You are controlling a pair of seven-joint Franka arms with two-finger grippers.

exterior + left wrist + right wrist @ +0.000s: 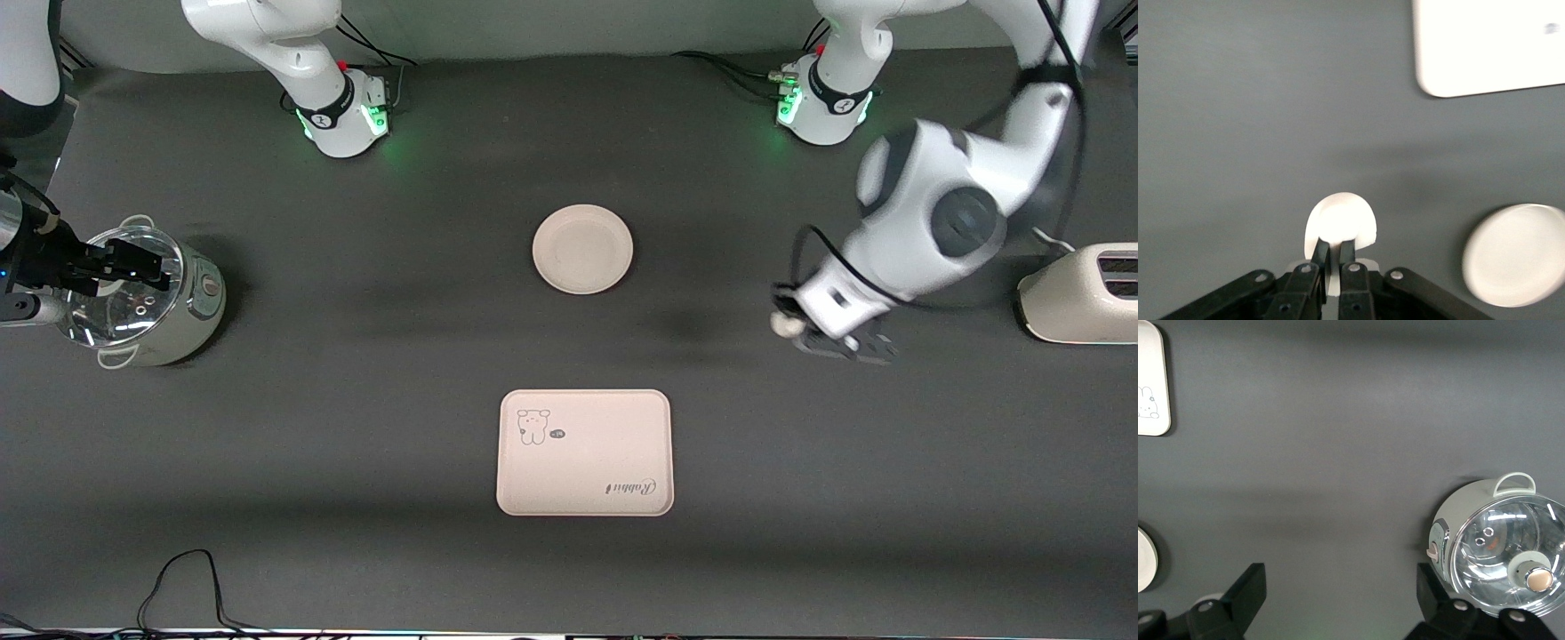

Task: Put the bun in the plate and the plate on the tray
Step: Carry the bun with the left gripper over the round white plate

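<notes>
Two hands: the left hand [1333, 252] pinches the bun [1341, 227] over bare table; the right hand [1338, 593] spread wide, waiting above the pot [1501, 547].

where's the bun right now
The bun is pinched in the left gripper, toward the left arm's end of the table, between the plate and the toaster.

In the left wrist view the tray [1491, 43] and the plate [1515, 253] run off the frame's edge, both blurred. The gripper's fingers [1319, 252] cover part of the bun [1341, 220].
</notes>
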